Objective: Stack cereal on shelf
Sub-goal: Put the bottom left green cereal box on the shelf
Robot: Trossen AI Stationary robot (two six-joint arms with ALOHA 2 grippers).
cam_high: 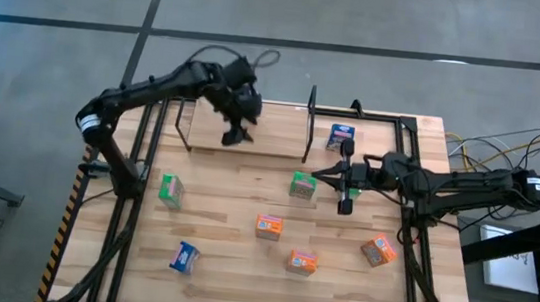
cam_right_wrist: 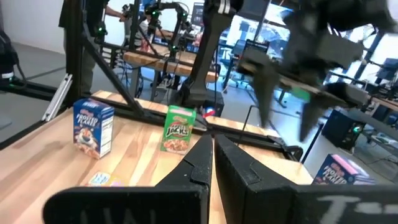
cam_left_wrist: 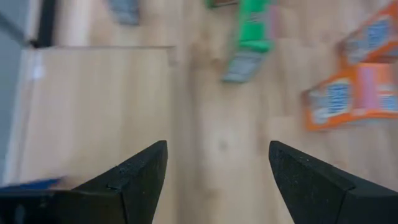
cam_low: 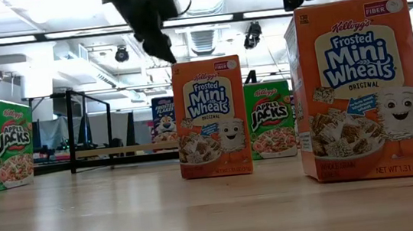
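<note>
Left claw spread empty over the shelf; boxes scattered in front of it.

High view: left gripper (cam_high: pixel 237 132) hangs open above the shelf (cam_high: pixel 276 144), whose plank holds a blue box hidden by the arm; right gripper (cam_high: pixel 332 175) is closed, empty, beside a green box (cam_high: pixel 303 186) just in front of the shelf.
Low view: orange boxes (cam_low: pixel 210 117) stand upright, likely light, stiff cardboard; pinch across the narrow sides.
</note>
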